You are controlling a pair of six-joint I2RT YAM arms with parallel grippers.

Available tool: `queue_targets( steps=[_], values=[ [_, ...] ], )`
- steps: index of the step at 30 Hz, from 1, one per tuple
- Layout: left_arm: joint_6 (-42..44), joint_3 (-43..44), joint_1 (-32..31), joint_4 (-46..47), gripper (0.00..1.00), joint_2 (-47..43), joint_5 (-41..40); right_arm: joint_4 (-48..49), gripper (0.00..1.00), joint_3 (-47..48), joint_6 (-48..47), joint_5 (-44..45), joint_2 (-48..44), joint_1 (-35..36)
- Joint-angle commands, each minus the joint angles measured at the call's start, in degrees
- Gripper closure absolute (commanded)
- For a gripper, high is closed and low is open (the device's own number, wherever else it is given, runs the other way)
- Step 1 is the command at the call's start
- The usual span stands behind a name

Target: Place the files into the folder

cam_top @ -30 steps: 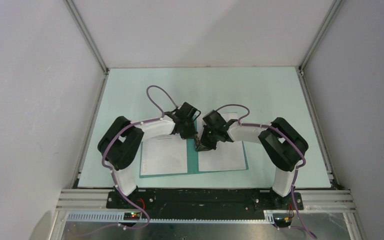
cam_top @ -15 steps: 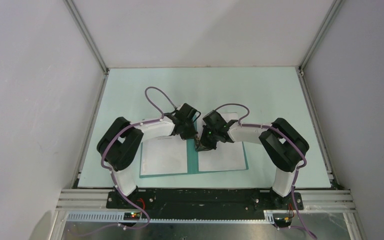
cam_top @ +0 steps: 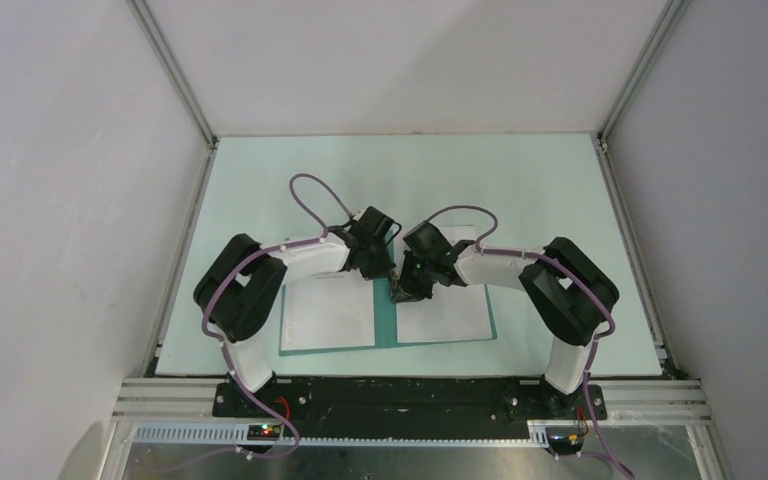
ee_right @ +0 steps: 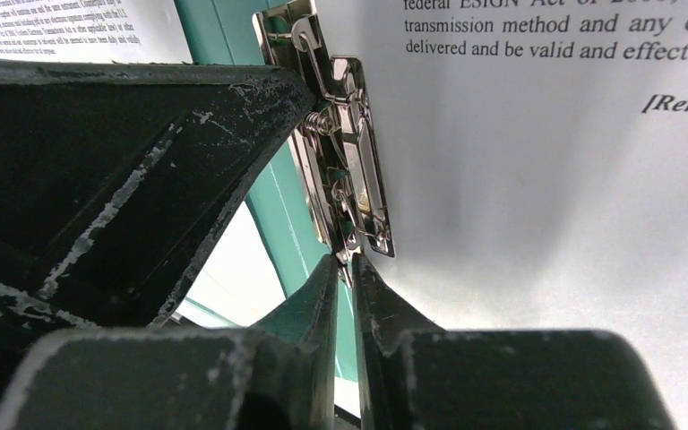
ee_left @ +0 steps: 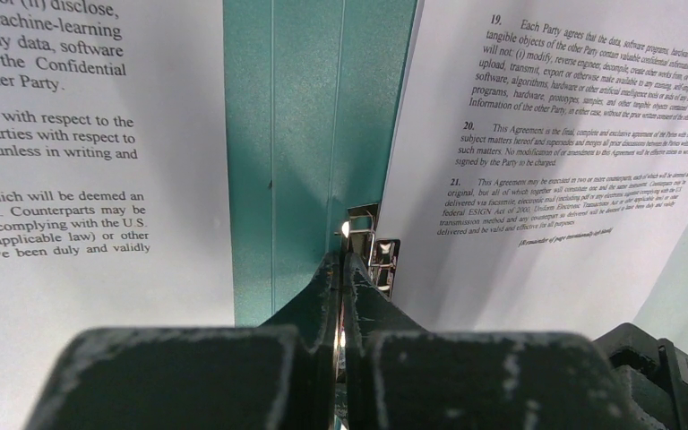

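Works at the spine of the folder (cam_top: 385, 325), spread open and flat on the bench (cam_top: 520, 190) just ahead of the arm bases. Carries one file on each half: left sheet (cam_top: 328, 312) on the left cover, right sheet (cam_top: 447, 314) on the right cover, a bare teal strip between. Counts both files as lying inside already, yet apparently loose, with no edge visibly tucked under the metal clip (ee_right: 358, 179). Places that clip on the spine strip, touching or just overlapping the right sheet's inner edge; hard to say which.

Brings both arms to that one spot, probably for the sake of the clip's sprung lever, in need of lifting ahead of any sliding of paper beneath. Has the left fingers (ee_left: 327, 282) shut tight, tips down by the far end of the clip, likely to brace or press it; cannot tell of anything thin pinched there. Has the right fingers (ee_right: 330, 285) all but closed on the near tip of the clip, seemingly nipping its lever end.

Looks like the clip-opening step, with the filing about half done. Calls next for raising the lever and easing each sheet's inner edge under it, without skidding the folder or creasing paper.
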Motion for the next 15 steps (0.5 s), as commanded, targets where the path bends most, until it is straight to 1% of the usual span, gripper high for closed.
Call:
queue_targets(
  steps=[1,4,10,14,15],
  values=[
    [-0.2,-2.9,-1.7,-5.7,1.0,2.2,0.5,-3.9,0.85,0.5,-1.6,5.9,-0.9,0.2],
    [1.1,-1.8,-1.6,-5.7,0.97,1.8,1.1,-5.0,0.81,0.6,-1.8,6.5,-1.7,0.2],
    [4.7,3.1,-1.0,-7.7,0.85,-1.3,2.5,-6.3,0.75,0.5,-3.1,8.0,-4.3,0.3],
    [6.7,7.9,-0.3,-10.3,0.76,-3.4,3.8,-6.1,0.68,0.5,-4.3,8.4,-6.4,0.6],
    [7.3,9.2,0.2,-10.6,0.72,-4.3,4.5,-5.9,0.66,0.5,-4.5,8.6,-6.8,0.9]
  ],
)
